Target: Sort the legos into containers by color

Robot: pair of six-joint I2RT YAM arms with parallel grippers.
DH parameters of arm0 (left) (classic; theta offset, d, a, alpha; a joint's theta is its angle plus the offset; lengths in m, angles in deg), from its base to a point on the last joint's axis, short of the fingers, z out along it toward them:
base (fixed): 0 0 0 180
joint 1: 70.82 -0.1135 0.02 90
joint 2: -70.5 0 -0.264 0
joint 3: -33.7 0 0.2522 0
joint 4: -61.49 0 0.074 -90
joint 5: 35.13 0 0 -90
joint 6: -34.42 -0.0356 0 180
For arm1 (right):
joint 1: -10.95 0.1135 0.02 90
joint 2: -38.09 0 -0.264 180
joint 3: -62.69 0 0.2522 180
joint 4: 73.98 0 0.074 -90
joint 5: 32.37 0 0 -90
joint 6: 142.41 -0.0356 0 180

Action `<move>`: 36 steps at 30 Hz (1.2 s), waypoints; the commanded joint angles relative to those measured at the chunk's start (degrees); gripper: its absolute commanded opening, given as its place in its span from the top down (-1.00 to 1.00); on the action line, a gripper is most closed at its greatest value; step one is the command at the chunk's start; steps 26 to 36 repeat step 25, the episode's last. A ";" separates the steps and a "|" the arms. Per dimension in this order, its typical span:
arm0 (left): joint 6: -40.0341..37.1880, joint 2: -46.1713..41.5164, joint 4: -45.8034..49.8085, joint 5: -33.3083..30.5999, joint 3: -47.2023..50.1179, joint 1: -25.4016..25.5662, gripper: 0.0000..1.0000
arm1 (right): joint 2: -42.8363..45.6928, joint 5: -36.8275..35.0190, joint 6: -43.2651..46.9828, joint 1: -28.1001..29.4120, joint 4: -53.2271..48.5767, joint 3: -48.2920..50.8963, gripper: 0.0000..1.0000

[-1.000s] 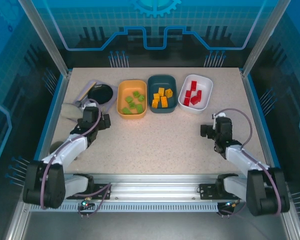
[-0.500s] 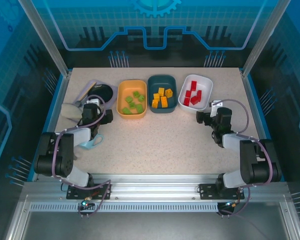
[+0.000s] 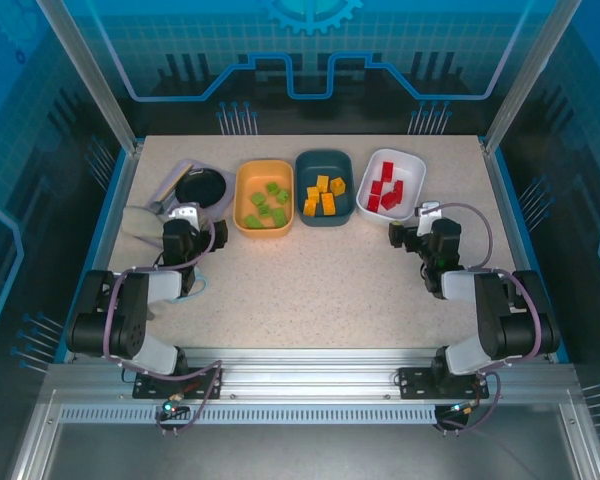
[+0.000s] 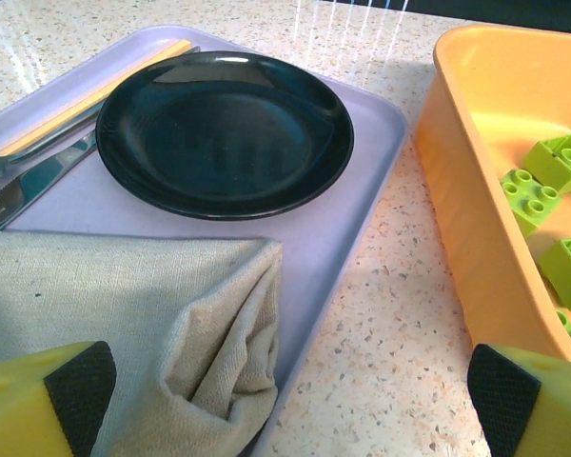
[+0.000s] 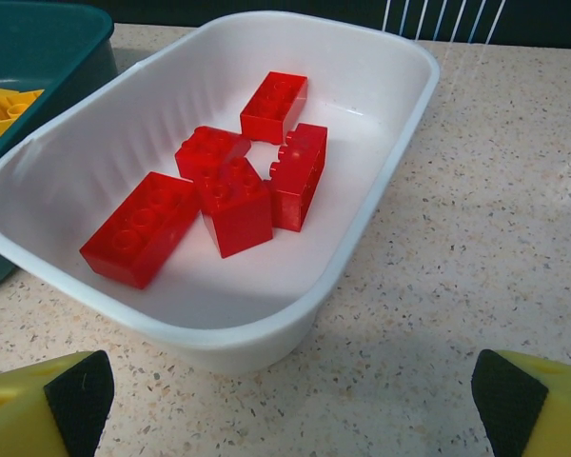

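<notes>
In the left wrist view the orange tub (image 4: 457, 209) is cut by the picture's right edge, so some of its green legos (image 4: 533, 195) are seen only in part. The folded cloth (image 4: 143, 314) hides the near part of the lilac tray (image 4: 366, 152). In the right wrist view the teal tub (image 5: 38, 48) is cut by the left edge, and its yellow legos (image 5: 0, 107) are mostly out of the picture.

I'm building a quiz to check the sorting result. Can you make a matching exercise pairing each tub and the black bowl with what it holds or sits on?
Column one:
1. orange tub
2. dark teal tub
3. white tub
4. black bowl

Column two:
A. holds red bricks
B. sits on a lavender tray
C. holds green bricks
D. holds yellow-orange bricks

Pairs: 1-C, 2-D, 3-A, 4-B
</notes>
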 commanded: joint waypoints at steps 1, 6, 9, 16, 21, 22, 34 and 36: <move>-1.51 0.58 -5.04 0.46 1.09 0.46 -0.97 | -0.55 -1.07 0.84 0.88 2.83 0.48 -1.00; -1.60 0.82 -4.85 0.30 0.91 0.57 -0.98 | -0.66 -2.11 1.51 1.72 2.13 0.08 -1.00; -1.60 0.80 -4.86 0.30 0.91 0.61 -0.98 | -0.75 -2.66 1.88 2.16 1.97 -0.04 -1.00; -1.60 0.77 -4.84 0.32 0.96 0.65 -0.98 | -0.75 -2.59 1.87 2.20 1.95 -0.09 -1.00; -1.60 0.75 -4.87 0.26 0.93 0.65 -0.98 | -0.84 -2.53 1.93 2.16 1.78 -0.18 -1.00; -1.60 0.81 -4.87 0.26 0.82 0.68 -0.98 | -0.88 -2.51 1.88 2.16 1.70 -0.18 -1.00; -1.60 0.82 -4.87 0.30 0.83 0.65 -0.98 | -0.79 -2.15 2.03 2.17 1.99 -0.09 -1.00; -1.60 0.82 -4.87 0.30 0.83 0.65 -0.98 | -0.79 -2.15 2.03 2.17 1.99 -0.09 -1.00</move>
